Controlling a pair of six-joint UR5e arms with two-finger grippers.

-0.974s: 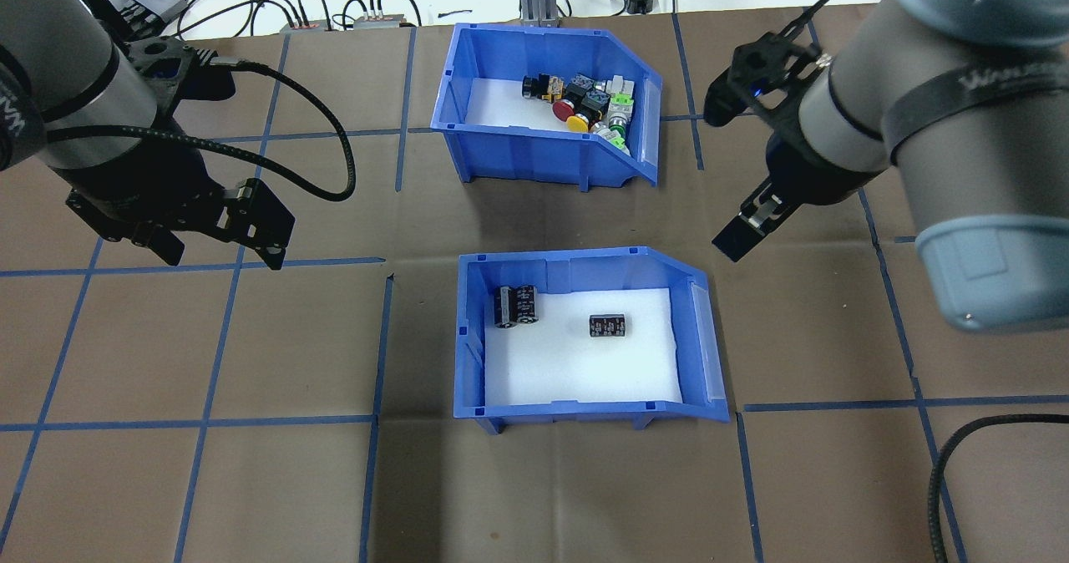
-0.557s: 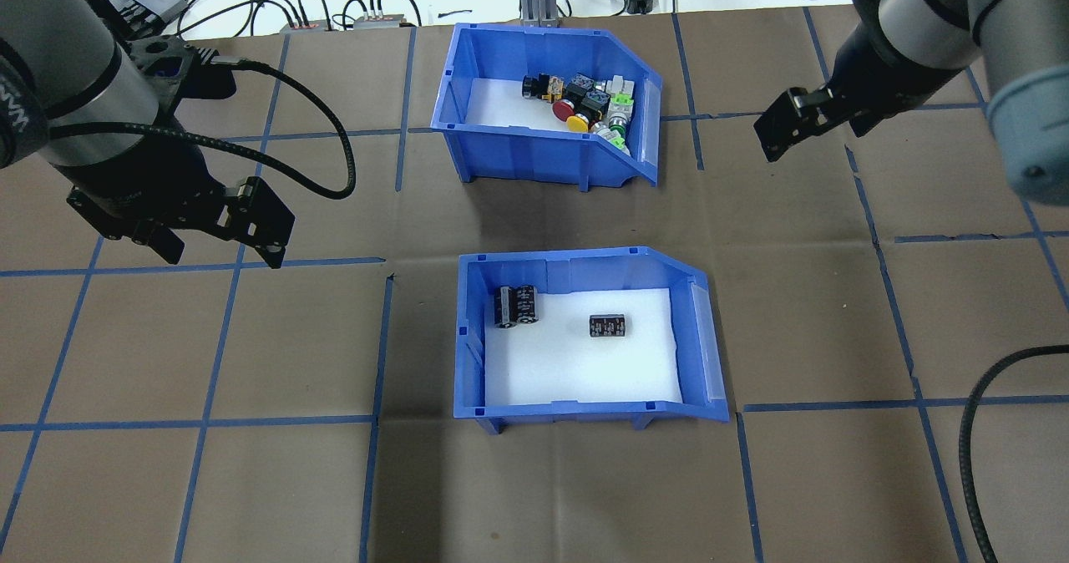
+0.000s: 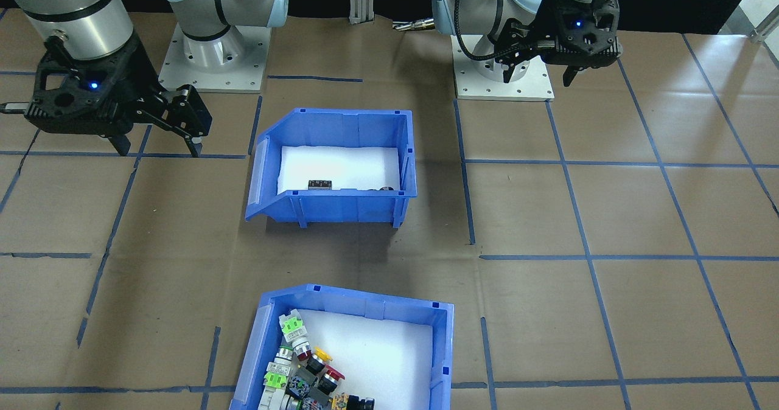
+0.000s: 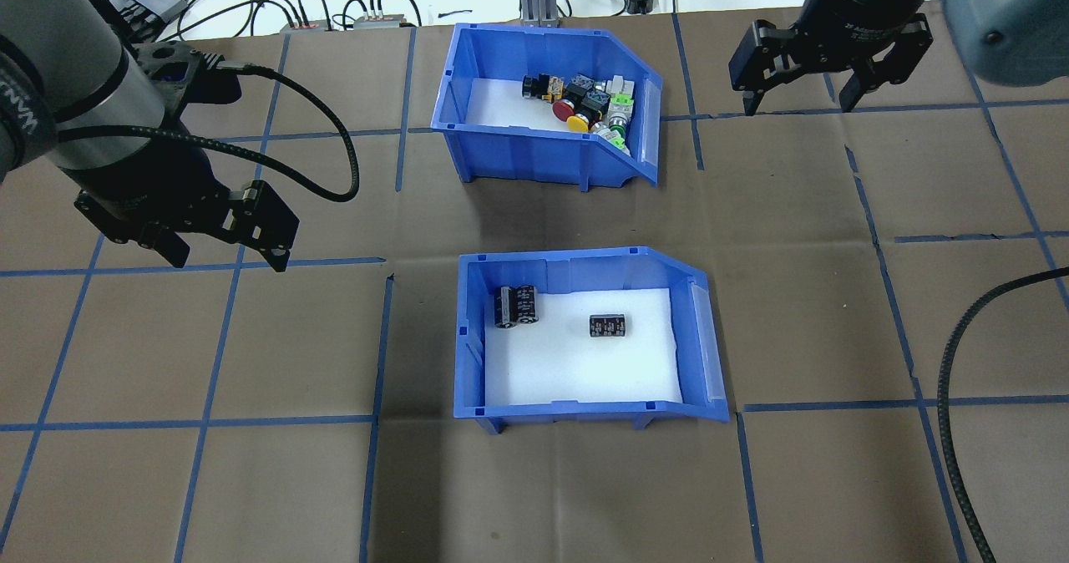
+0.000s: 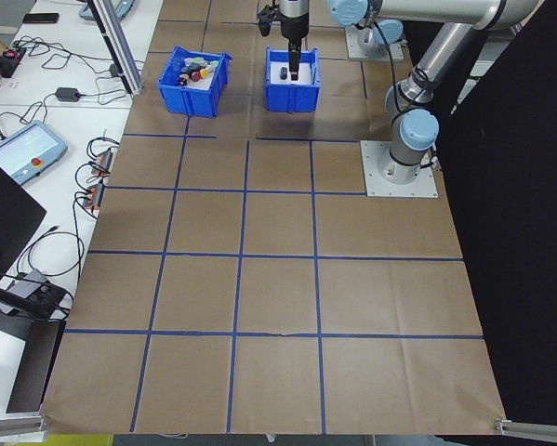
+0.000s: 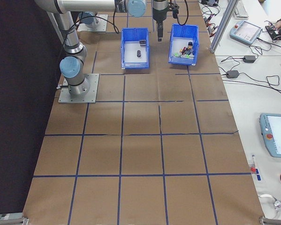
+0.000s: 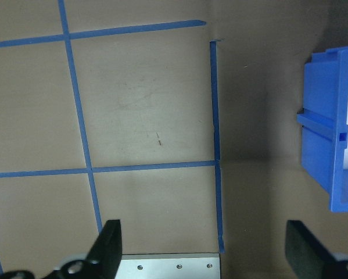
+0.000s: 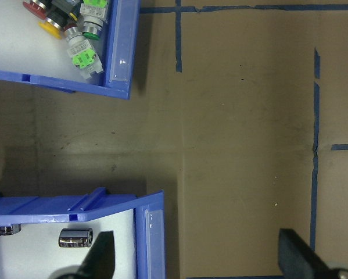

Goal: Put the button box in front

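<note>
The right end effector (image 4: 797, 102) has swung up beside the far blue plastic button box (image 4: 547, 120), fingers spread and empty, like the left end effector (image 4: 225, 250); no grasp has begun.

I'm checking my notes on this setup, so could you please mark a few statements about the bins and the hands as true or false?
1. The button box lies farther from the robot's base than the other blue bin. True.
2. The right hand grips the button box. False: it is open, beside it, touching nothing.
3. The left hand is open. True.
4. The other blue bin holds coloured push-buttons. False: it holds black cylindrical parts.
</note>
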